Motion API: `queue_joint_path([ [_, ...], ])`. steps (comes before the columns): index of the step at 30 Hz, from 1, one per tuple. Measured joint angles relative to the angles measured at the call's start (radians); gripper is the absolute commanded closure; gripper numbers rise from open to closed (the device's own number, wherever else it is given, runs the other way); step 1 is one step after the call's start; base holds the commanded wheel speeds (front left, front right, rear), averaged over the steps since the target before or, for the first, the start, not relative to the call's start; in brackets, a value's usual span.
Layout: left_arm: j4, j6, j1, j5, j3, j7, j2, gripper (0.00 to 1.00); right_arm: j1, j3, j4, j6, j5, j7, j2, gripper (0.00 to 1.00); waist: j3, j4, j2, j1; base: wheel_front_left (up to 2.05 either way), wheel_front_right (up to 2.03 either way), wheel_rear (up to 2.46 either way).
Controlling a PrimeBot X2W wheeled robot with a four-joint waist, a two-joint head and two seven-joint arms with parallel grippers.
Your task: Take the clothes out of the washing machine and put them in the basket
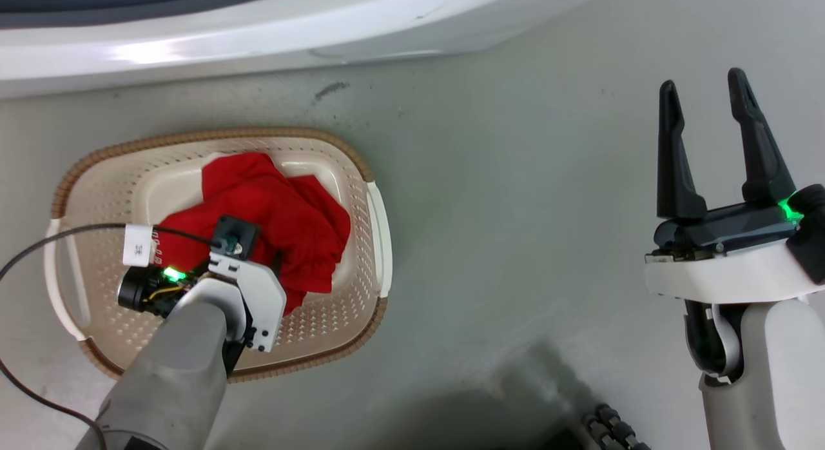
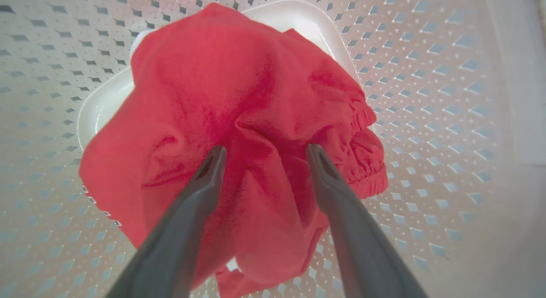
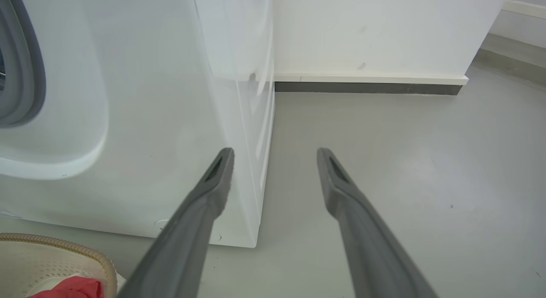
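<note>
Along the top of the head view curves the washing machine (image 1: 193, 44), broad and white. The right wrist view shows its front and a sliver of the grey porthole ring but not the drum, so whether more laundry lies inside cannot be told. Below it spreads the grey floor (image 1: 515, 244), and on it, near the machine's foot, sits the basket (image 1: 370, 179). The clothes (image 1: 283, 211) lie inside it as a crumpled red heap on the pale bottom panel, well within the woven-look rim.

The left end effector (image 2: 265, 147) hangs over that heap with its jaws spread, gripping nothing. A raised fold of red cloth stands between the two fingers (image 2: 200, 191) (whether they touch the fabric cannot be told). That fold is probably the main hazard: if the arm lifts away at a slant, a fingertip could catch the soft cloth and drag it up over the rim onto the floor. The basket looks light, so a snagged garment might also tug it out of place.

The right end effector (image 1: 702, 79) is open and empty too, well apart over bare floor, and seems to threaten nothing.

Smallest is the dark cable (image 1: 64, 234) with its white tag (image 1: 137, 245), which crosses above the basket's left side. Should it sag as the arm moves, it could hook a handle.
</note>
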Motion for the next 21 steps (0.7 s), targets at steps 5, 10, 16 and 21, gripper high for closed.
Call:
queue_joint_path([
  [5,-0.004,0.0,0.044,-0.022,0.017,-0.068,-0.027,0.0,0.03,0.0,0.015,0.0,-0.012,0.0,0.0,0.0,-0.077,0.016,0.0,-0.0001,0.0,0.0,0.0],
  [10,-0.08,0.016,0.112,-0.021,0.032,-0.08,-0.034,0.0,0.078,-0.005,0.032,0.0,-0.029,0.0,0.0,0.0,-0.171,0.036,0.0,-0.0001,0.0,0.0,0.0],
  [16,-0.313,0.071,0.238,0.001,0.124,-0.083,-0.007,0.0,0.142,-0.005,0.05,0.0,-0.041,0.0,0.0,0.0,-0.289,0.064,0.0,-0.0002,0.0,0.0,0.0],
  [21,-0.52,0.113,0.356,0.045,0.239,-0.083,0.007,0.0,0.188,-0.007,0.057,0.0,-0.047,0.0,0.0,0.0,-0.381,0.085,0.0,-0.0002,0.0,0.0,0.0],
])
